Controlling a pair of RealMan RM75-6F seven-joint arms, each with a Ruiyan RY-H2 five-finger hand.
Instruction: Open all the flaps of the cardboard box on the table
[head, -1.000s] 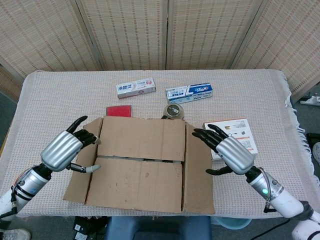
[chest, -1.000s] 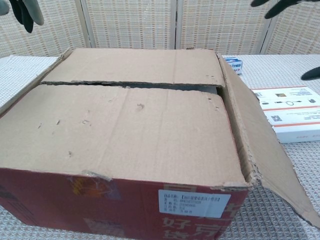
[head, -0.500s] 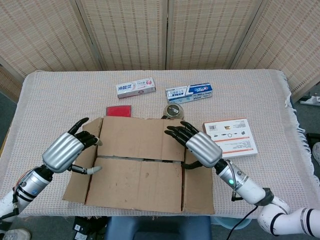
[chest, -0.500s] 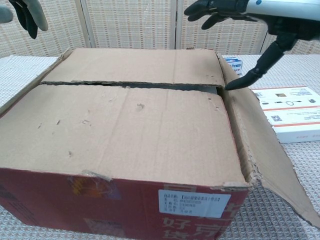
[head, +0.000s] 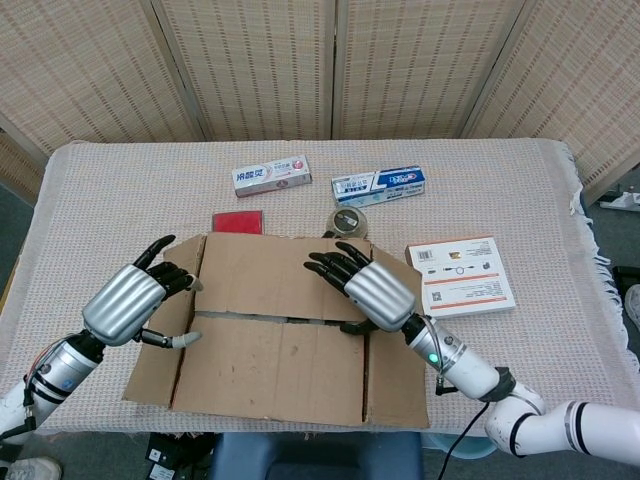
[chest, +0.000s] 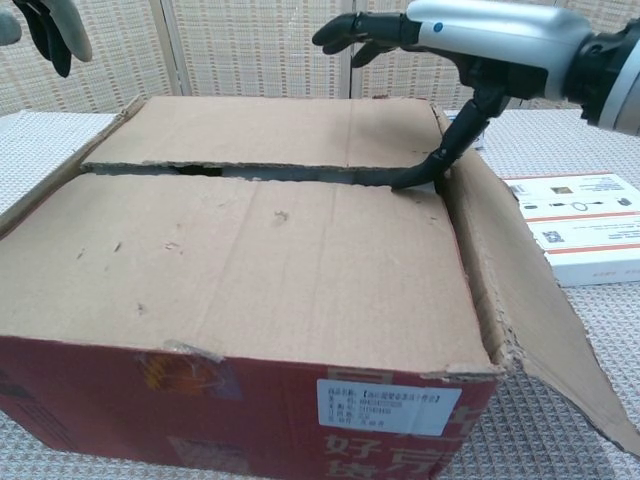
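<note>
The cardboard box (head: 275, 325) stands at the table's near edge. Its left side flap (head: 160, 335) and right side flap (head: 395, 355) lie folded outward. The far flap (head: 265, 275) and near flap (head: 270, 365) lie flat and closed, meeting at a seam (chest: 260, 172). My right hand (head: 365, 290) hovers over the far flap's right end with fingers spread; in the chest view the right hand (chest: 470, 40) has its thumb tip down at the seam's right end, holding nothing. My left hand (head: 130, 300) hangs open above the left side flap, fingers apart; the chest view shows the left hand (chest: 50, 25) only at the top left corner.
Behind the box lie a red flat item (head: 238, 221), a tape roll (head: 348, 220) and two toothpaste cartons (head: 272, 175) (head: 378, 185). A white and orange packet (head: 462, 275) lies right of the box. A woven screen stands behind the table.
My right hand has swung left from beside the right side flap to over the far flap, and its thumb has dropped to the seam. The left hand has barely moved.
</note>
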